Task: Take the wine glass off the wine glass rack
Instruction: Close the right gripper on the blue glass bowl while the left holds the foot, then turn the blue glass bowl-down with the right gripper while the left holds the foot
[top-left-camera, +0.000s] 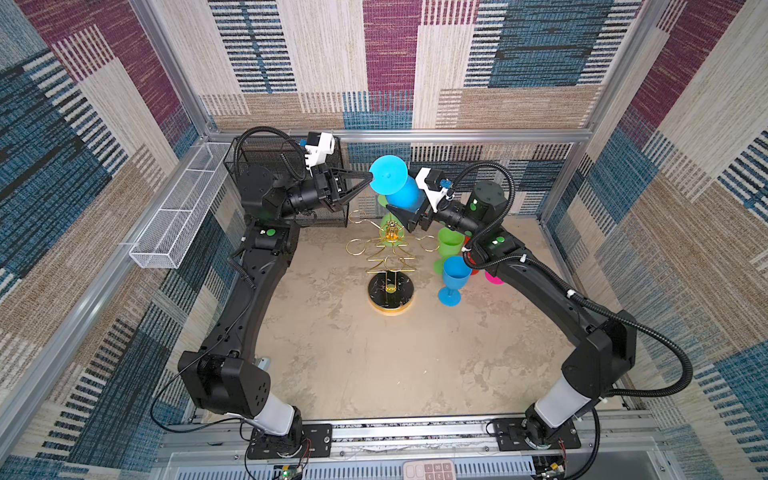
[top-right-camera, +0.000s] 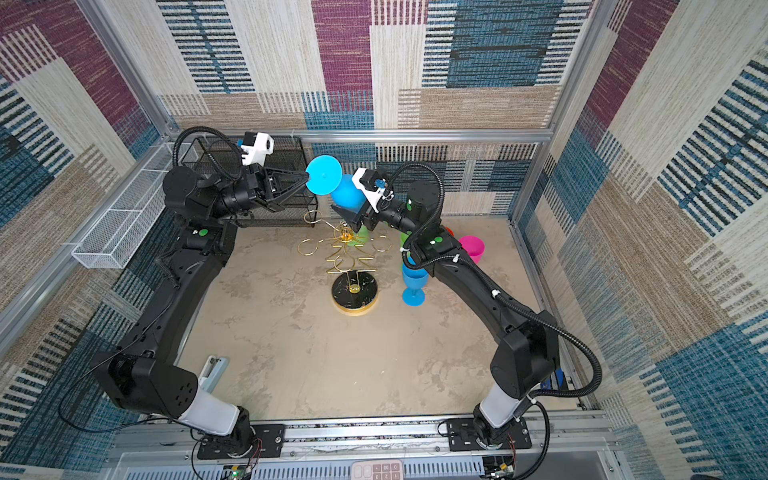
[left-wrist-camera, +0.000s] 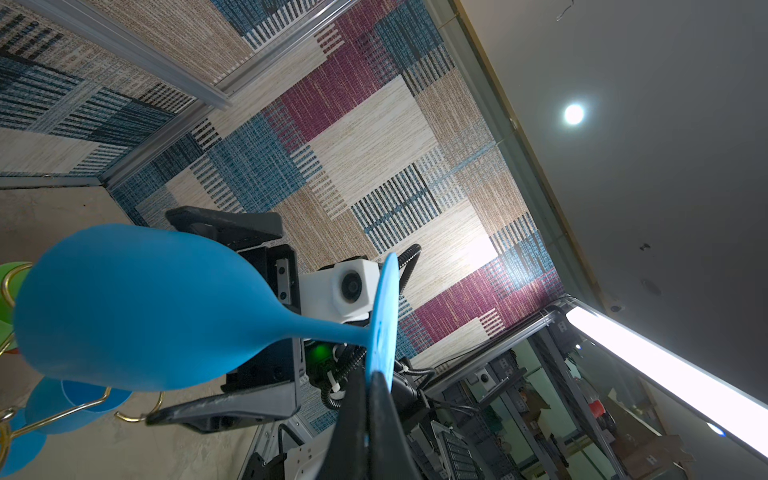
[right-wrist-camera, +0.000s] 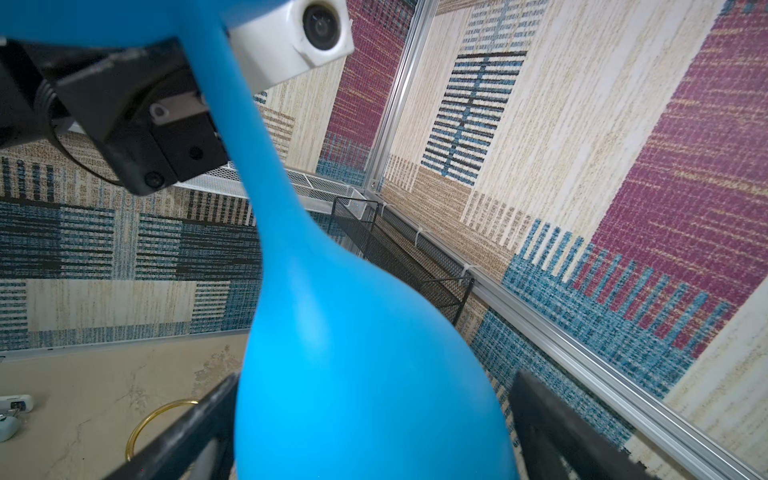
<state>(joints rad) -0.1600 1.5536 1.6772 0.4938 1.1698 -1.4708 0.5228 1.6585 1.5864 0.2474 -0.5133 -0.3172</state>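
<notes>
Blue wine glass (top-left-camera: 388, 174) hangs foot-up, clear above the wine glass rack (top-left-camera: 380, 286), its foot pinched by the left tool (top-left-camera: 368, 178). The right tool (right-wrist-camera: 376, 378), wide around the bowl, should close gently before any release.

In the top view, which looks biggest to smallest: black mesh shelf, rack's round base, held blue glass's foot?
1. Black mesh shelf.
2. Round base and glass foot look alike; the foot is nearer the camera, so I won't rank them.

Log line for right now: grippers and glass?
left gripper: shut on wine glass foot | right gripper: open, jaws flanking bowl | glass: held aloft, off wine glass rack
</notes>
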